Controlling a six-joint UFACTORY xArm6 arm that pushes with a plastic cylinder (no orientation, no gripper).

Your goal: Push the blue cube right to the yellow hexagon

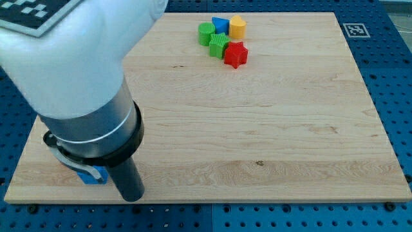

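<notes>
In the camera view, the wooden board (pixel 270 135) is lying on a blue pegboard (pixel 393 71). A blue block (pixel 94 175) is sitting near the board's bottom-left edge, mostly hidden under the arm, so its shape and heading cannot be told. My tip (pixel 132 198) is resting just beside it at about 4 o'clock, close to the bottom edge; the arm is ending in a bare rod, so no pincer opening can be told. Open wood is stretching toward 1 o'clock, where a yellow block (pixel 237 26), a second blue block (pixel 220 24), two green blocks (pixel 206 32) (pixel 219 45) and a red star (pixel 235 55) are clustering near the top edge.
</notes>
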